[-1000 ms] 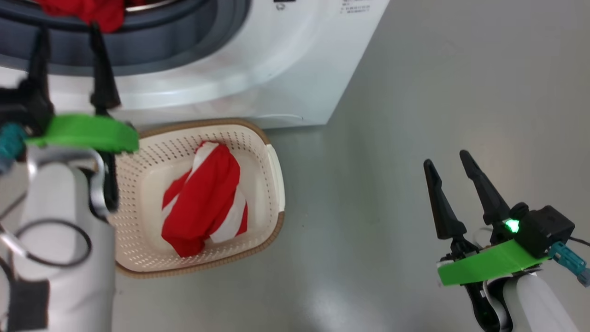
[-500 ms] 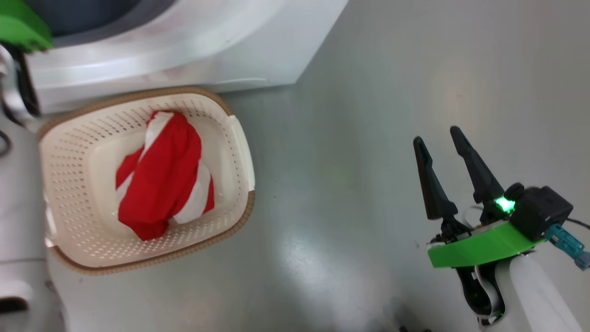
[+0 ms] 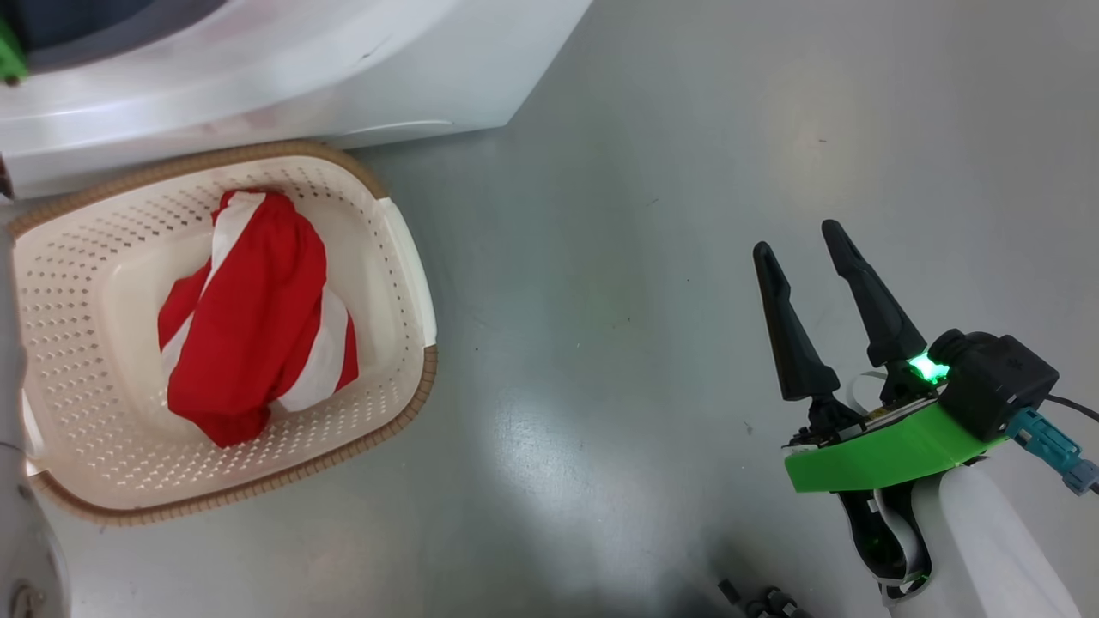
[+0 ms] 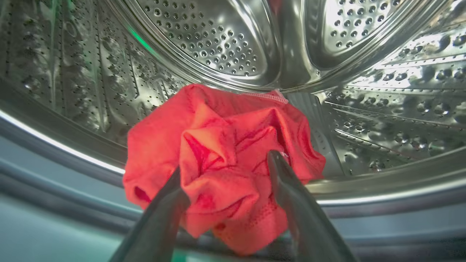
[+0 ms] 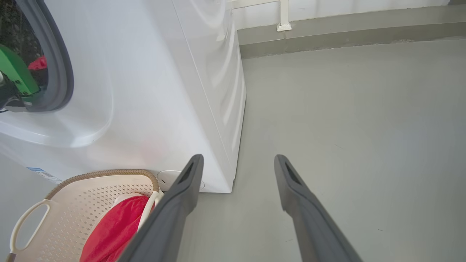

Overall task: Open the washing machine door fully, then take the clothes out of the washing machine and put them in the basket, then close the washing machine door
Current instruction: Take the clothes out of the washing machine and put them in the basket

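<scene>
Currently: L gripper point(image 4: 225, 162) released, fingers spread wide, straddling red bundle point(image 4: 218, 138) at front lip of steel drum point(image 4: 218, 43). R gripper point(image 3: 797, 237) released, empty, above grey floor point(image 3: 601, 257), well apart from basket point(image 3: 391, 360). Red-white garment point(image 3: 249, 318) lies in basket, just beside washing machine point(image 3: 343, 77).
</scene>
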`<state>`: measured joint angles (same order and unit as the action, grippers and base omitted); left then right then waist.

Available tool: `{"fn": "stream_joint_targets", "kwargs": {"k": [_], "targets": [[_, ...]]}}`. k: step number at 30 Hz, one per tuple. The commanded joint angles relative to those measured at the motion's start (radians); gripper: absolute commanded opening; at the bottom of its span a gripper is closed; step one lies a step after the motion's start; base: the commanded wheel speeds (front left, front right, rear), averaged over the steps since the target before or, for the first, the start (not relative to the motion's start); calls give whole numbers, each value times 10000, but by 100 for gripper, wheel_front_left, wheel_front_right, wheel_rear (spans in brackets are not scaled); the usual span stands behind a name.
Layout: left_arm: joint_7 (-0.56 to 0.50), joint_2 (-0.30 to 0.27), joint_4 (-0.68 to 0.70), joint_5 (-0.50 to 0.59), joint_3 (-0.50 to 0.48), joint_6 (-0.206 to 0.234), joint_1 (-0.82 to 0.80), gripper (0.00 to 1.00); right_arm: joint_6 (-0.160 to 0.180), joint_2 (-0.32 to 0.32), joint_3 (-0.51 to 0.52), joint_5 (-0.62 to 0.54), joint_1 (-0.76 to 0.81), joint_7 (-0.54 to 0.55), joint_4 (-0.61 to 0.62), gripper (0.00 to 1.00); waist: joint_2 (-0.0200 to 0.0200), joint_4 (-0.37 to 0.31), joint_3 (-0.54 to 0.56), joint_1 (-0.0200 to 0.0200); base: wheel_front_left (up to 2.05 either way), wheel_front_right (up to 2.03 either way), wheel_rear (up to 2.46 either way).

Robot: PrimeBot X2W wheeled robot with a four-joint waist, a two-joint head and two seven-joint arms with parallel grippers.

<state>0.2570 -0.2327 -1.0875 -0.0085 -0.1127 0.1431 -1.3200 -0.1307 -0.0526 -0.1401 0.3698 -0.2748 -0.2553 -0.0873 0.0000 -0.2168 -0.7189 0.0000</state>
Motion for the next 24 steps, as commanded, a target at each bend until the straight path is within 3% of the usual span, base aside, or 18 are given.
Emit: {"fn": "stream_joint_targets", "kwargs": {"k": [1,7,8,9,12,24], "targets": [[47,-488,-79,87,50,-142,-130,100,0,20,-198,125,43,-65,235,100,0,-22,-1,0,0,0,0],[47,-610,-892,166,312,-289,-443,97,0,22,-206,224,-2,-65,261,100,0,-60,-22,0,0,0,0],[47,-619,-962,169,342,-288,-473,59,0,22,-202,235,-9,-65,262,100,0,-63,-19,0,0,0,0],[47,-628,-1012,158,357,-281,-496,38,0,22,-202,244,-12,-65,261,100,0,-68,-13,0,0,0,0],[47,-637,-1099,137,417,-271,-518,0,0,23,-185,256,-11,-65,267,100,0,-61,9,0,0,0,0],[47,-587,-131,-38,674,-333,17,0,0,23,-83,190,25,-65,234,100,0,101,393,0,0,0,0]]}}
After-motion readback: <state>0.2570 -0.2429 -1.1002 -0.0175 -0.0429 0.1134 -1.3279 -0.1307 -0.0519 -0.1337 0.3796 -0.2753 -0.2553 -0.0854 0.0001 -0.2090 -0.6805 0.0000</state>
